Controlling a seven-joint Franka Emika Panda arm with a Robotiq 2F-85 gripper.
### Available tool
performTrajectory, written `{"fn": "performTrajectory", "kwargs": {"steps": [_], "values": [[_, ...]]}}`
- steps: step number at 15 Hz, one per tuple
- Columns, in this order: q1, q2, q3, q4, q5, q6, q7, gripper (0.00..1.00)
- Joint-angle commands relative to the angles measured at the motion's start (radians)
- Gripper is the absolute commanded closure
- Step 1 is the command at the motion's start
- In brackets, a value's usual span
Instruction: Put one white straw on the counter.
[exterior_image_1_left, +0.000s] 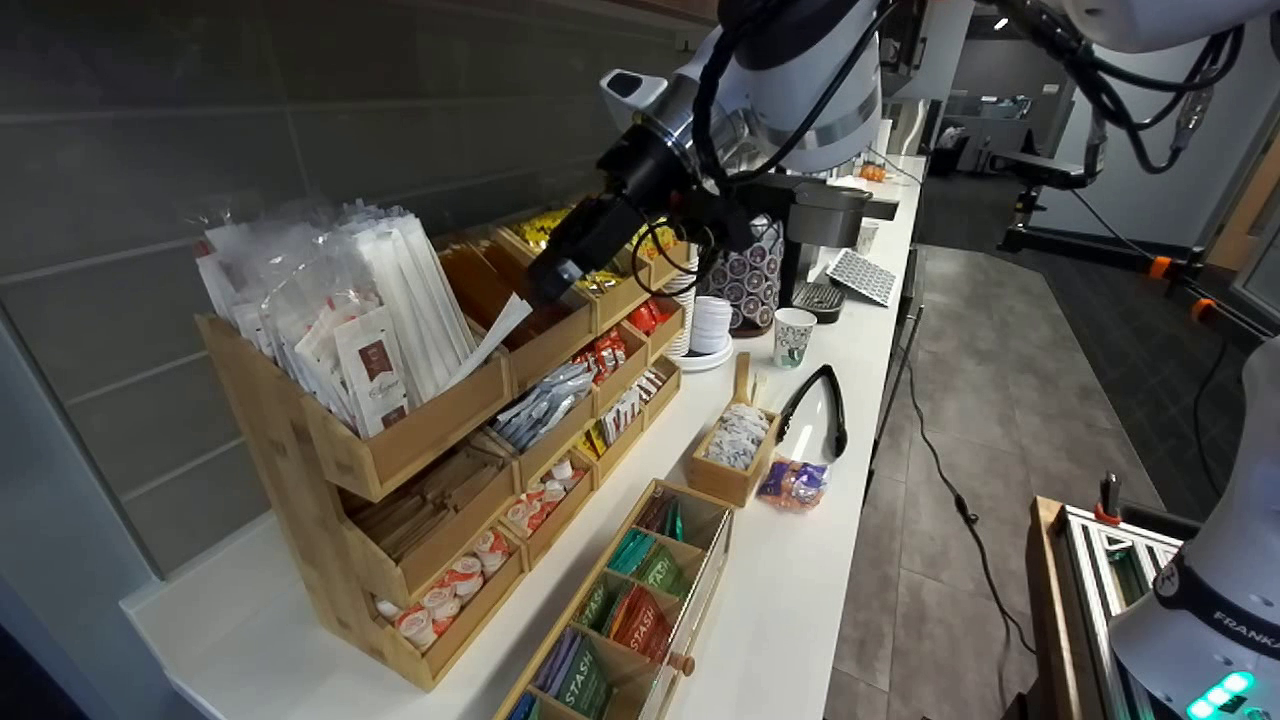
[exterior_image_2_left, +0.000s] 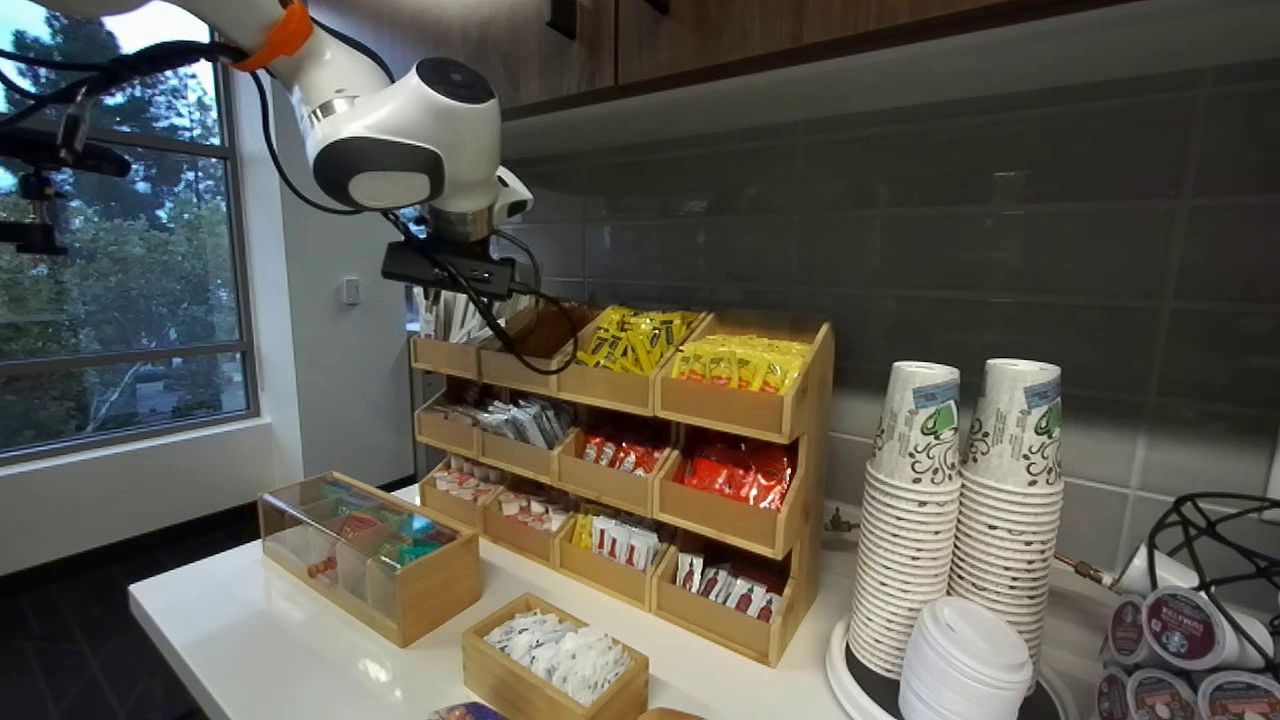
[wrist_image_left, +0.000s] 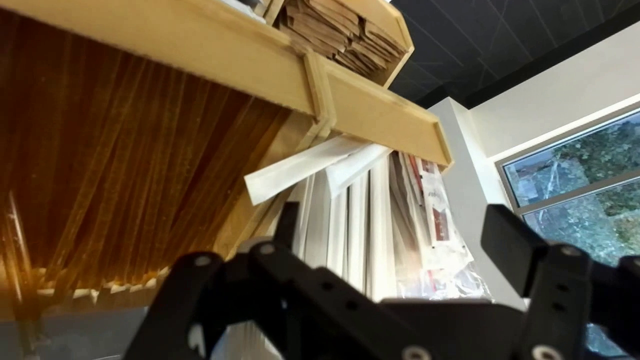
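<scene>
Several long, thin white straws (exterior_image_1_left: 408, 300) stand packed in the end bin on the top tier of the wooden rack, beside clear plastic bags of packets. They also show in the wrist view (wrist_image_left: 356, 225), where two paper-white ends bend out over the bin edge. My gripper (wrist_image_left: 397, 235) is open, with the straws and bags seen between its fingers and nothing held. In an exterior view the gripper (exterior_image_1_left: 552, 275) hangs above the top tier, apart from the straws. The smooth white counter (exterior_image_1_left: 780, 590) runs in front of the rack and also shows in an exterior view (exterior_image_2_left: 330, 650).
The tiered wooden rack (exterior_image_1_left: 275, 510) stands against the wall. A tea box (exterior_image_2_left: 440, 585) and a small box of white packets (exterior_image_1_left: 722, 482) sit before it. Black tongs (exterior_image_1_left: 838, 400), a paper cup (exterior_image_1_left: 793, 340) and cup stacks (exterior_image_2_left: 905, 540) stand along the counter. Brown sticks (wrist_image_left: 125, 165) fill the neighbouring bin.
</scene>
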Motion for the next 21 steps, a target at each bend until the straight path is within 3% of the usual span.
{"fn": "performTrajectory", "kwargs": {"steps": [1,17,21], "values": [[-0.007,0.042,0.012,0.034,0.015,0.022,-0.013,0.00],[-0.008,0.140,0.036,0.116,-0.015,0.016,0.023,0.00],[-0.007,0.143,0.038,0.118,-0.028,0.012,0.033,0.06]]}}
